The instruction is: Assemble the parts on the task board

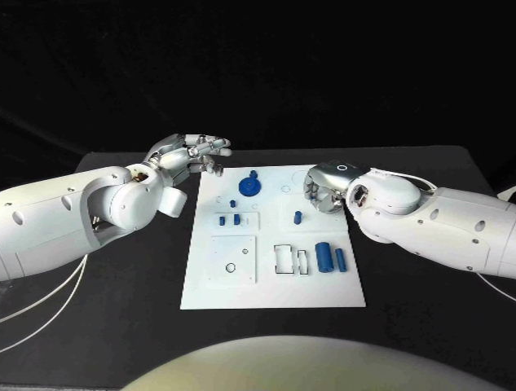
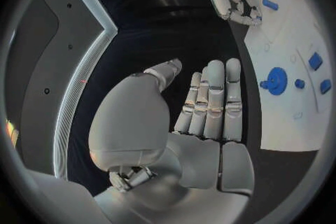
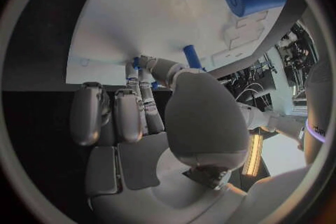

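The task board (image 1: 272,293) is lying flat in the middle of the black surface (image 1: 422,326), and it serves as the landmark here. On its near half, toward the robot's right side, a thick blue cylinder (image 1: 324,256) and a thinner blue rod (image 1: 341,260) are lying side by side, just beside two small white outlined recesses (image 1: 288,259). Further up the board, two small blue pegs (image 1: 228,219) are standing close together on its left side, and another small blue peg (image 1: 297,217) is standing right of centre. Near the board's far edge a round blue gear-like part (image 1: 249,186) is sitting.

The right hand (image 1: 326,189) is hanging over the board's far right corner, palm down. In the right wrist view its fingers (image 3: 143,74) are curling together, with a small blue part (image 3: 136,61) showing at their tips; whether they are truly gripping it I cannot tell.

The left hand (image 1: 191,155) is hovering just off the board's far left corner, over the black surface. Its fingers (image 2: 213,98) are stretching out straight, side by side, with the thumb apart, and holding nothing.
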Action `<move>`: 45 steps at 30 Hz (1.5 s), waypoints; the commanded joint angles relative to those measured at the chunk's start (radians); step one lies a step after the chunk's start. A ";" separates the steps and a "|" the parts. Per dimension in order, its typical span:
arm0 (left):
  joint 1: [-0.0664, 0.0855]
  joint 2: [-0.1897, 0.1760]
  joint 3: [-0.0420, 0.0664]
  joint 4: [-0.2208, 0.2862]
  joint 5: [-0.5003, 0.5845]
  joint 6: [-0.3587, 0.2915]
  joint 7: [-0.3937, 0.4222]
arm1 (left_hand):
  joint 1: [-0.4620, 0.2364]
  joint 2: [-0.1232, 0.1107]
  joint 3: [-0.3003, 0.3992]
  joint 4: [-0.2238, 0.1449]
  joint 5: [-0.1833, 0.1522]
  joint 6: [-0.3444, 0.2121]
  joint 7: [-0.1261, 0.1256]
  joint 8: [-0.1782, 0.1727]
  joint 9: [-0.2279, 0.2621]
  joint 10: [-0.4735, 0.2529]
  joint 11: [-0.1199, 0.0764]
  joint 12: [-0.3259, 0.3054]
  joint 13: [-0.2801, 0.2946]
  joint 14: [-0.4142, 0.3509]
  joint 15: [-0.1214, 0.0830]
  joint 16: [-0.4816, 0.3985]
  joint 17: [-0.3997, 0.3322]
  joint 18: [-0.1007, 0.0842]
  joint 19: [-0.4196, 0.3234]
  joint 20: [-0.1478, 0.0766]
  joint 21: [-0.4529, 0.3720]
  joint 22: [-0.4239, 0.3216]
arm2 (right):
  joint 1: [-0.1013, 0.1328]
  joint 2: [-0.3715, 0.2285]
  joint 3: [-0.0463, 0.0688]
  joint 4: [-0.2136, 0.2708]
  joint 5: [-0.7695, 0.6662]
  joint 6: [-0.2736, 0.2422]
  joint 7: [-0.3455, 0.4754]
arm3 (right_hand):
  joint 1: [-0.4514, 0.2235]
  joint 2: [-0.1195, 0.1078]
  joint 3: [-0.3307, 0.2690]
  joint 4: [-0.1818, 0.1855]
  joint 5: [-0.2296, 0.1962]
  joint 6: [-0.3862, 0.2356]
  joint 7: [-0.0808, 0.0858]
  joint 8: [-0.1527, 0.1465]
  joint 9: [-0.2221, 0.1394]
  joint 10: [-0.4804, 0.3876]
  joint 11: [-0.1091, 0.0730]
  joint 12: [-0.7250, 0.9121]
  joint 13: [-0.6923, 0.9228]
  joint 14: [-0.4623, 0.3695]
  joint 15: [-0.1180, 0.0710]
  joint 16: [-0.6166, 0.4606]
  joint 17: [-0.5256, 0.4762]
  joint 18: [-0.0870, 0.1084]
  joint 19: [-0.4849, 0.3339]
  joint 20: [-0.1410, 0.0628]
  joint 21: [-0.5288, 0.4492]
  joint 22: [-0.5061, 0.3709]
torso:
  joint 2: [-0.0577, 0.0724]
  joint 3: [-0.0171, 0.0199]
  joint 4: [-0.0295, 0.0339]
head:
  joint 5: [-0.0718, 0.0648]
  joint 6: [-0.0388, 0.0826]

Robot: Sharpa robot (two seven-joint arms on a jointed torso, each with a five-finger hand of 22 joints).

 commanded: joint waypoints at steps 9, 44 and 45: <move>0.001 -0.001 0.001 0.003 -0.043 0.014 -0.018 | 0.008 0.003 -0.013 0.000 0.000 -0.022 0.008 -0.001 -0.005 -0.011 0.003 0.000 0.002 -0.010 0.005 -0.005 -0.003 0.010 0.011 0.003 -0.010 -0.005 | -0.016 -0.009 -0.007 0.018 -0.140 -0.071 -0.071 | 0.027 0.015 0.025 -0.025 -0.009 0.011 -0.004 0.007 0.018 0.058 -0.040 0.017 0.077 0.054 -0.010 0.014 0.004 -0.017 0.020 -0.007 0.035 0.184 | 0.000 -0.0008 0.0004 | -0.002 -0.002; 0.001 0.002 0.001 -0.007 -0.056 0.013 -0.026 | 0.012 0.005 -0.019 0.001 0.004 -0.036 0.012 -0.004 -0.008 -0.018 0.006 -0.002 0.003 -0.014 0.007 -0.008 -0.005 0.009 0.013 0.004 -0.016 -0.008 | 0.006 -0.102 0.028 0.294 -0.065 -0.145 -0.075 | 0.022 0.012 0.043 -0.034 -0.024 0.021 -0.008 0.010 0.029 0.068 -0.045 0.018 0.096 0.054 -0.014 0.021 0.004 -0.024 0.035 -0.010 0.070 0.197 | -0.001 -0.0024 -0.0001 | 0.034 -0.002; 0.001 0.003 0.001 -0.008 -0.055 0.014 -0.026 | 0.012 0.005 -0.019 0.001 0.004 -0.036 0.012 -0.004 -0.008 -0.018 0.006 -0.002 0.003 -0.014 0.007 -0.008 -0.005 0.009 0.013 0.004 -0.016 -0.008 | 0.006 -0.096 0.028 0.303 -0.061 -0.141 -0.074 | 0.022 0.012 0.043 -0.034 -0.024 0.021 -0.008 0.010 0.029 0.068 -0.045 0.018 0.096 0.054 -0.014 0.021 0.004 -0.024 0.035 -0.010 0.070 0.197 | -0.001 -0.0023 0.0008 | 0.040 -0.002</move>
